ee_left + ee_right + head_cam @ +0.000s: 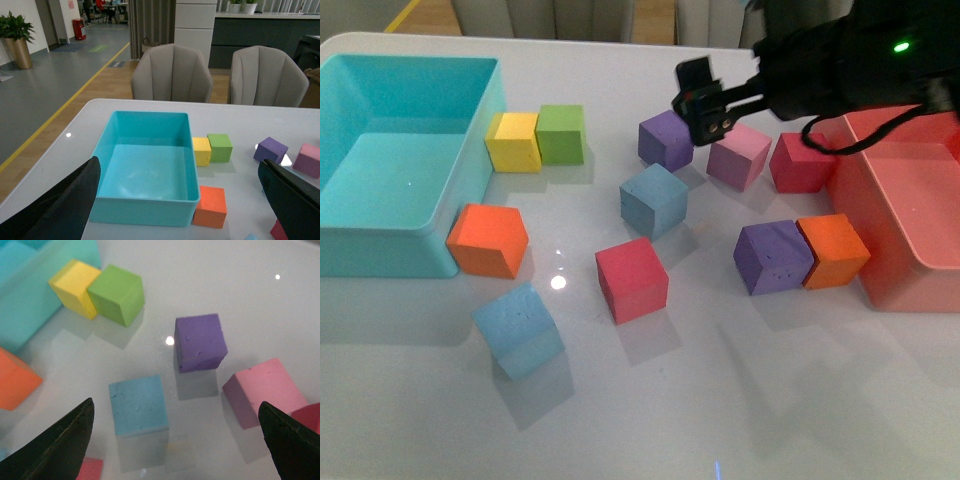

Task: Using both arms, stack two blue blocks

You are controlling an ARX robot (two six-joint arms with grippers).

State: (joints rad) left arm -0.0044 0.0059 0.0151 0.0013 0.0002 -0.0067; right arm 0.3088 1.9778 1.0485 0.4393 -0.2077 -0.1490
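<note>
The right arm's black toothed gripper [705,100] is hanging spread wide and empty above a light sky-blue foam cube [653,200], well apart from the large turquoise plastic bin [492,130]. I'm judging it needs centring first: only the right wrist view is showing the cube sitting off-centre under it. The other sky-blue foam cube [518,330] is lying near the bin's closest corner.

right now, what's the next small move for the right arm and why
Probably lower the right gripper toward the centre blue block. Its jaws stand open and empty, the wrist view frames that block between them, a bit off-centre, and the purple cube sits close beside, so a straight, centred descent seems safest.
</note>
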